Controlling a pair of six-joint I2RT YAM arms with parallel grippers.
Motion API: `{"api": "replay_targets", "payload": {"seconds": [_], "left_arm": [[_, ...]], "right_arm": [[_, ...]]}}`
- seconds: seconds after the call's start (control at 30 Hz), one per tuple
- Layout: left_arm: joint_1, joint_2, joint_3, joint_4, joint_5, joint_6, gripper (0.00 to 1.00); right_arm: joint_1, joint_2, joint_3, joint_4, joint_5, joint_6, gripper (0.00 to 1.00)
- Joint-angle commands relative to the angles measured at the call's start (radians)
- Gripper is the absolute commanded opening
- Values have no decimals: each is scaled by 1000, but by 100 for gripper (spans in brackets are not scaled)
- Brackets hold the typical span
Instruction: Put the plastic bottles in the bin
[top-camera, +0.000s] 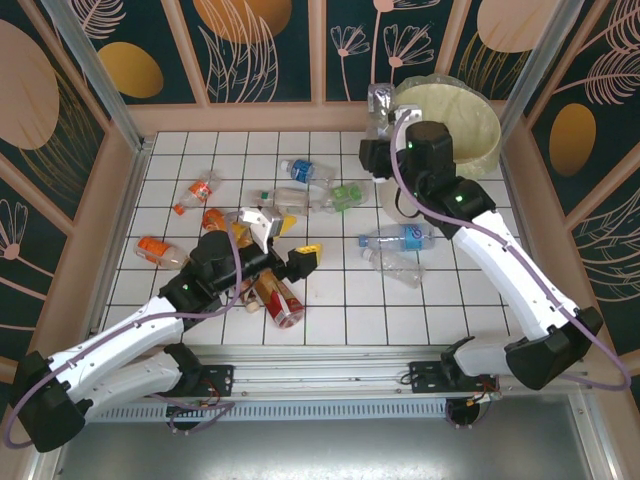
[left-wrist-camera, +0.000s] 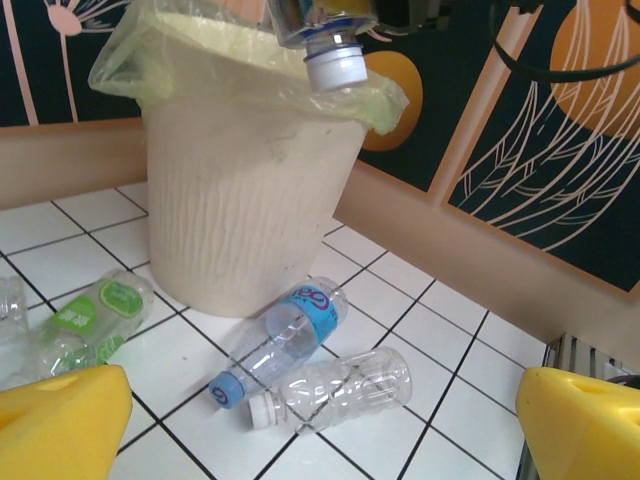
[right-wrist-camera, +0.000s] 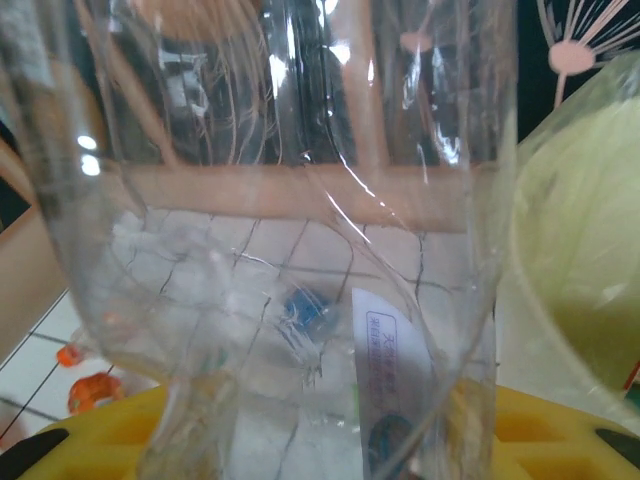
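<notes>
Our right gripper (top-camera: 384, 130) is clamped across the body of a clear plastic bottle (left-wrist-camera: 322, 35). The bottle's cap is tilted downward, up at the rim of the bin (left-wrist-camera: 240, 200) in the table's (top-camera: 450, 295) far right corner. We judge the bottle empty, light, thin-walled and slick, so a moderate squeeze mid-body suits it better than the neck. Our left gripper (top-camera: 280, 243) hangs with its fingers wide apart over the loose bottles (top-camera: 275, 290) toward the near left.
</notes>
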Motion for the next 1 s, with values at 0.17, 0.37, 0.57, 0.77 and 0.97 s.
{"api": "replay_targets", "payload": {"seconds": [0.17, 0.37, 0.57, 0.77, 0.97], "left_arm": [[-7, 0, 2, 57, 67, 25, 99], [-7, 8, 15, 32, 86, 34, 99], [-7, 14, 28, 9, 105, 40, 99], [-7, 5, 42, -17, 97, 46, 99], [-7, -2, 41, -28, 93, 50, 99]], "right_arm": [[-169, 79, 140, 53, -45, -30, 49], [-297, 163, 236, -1, -50, 0, 49], [-386, 268, 319, -84, -92, 20, 49], [-410, 346, 354, -136, -102, 37, 49], [-431, 441, 421, -238, -161, 42, 49]]}}
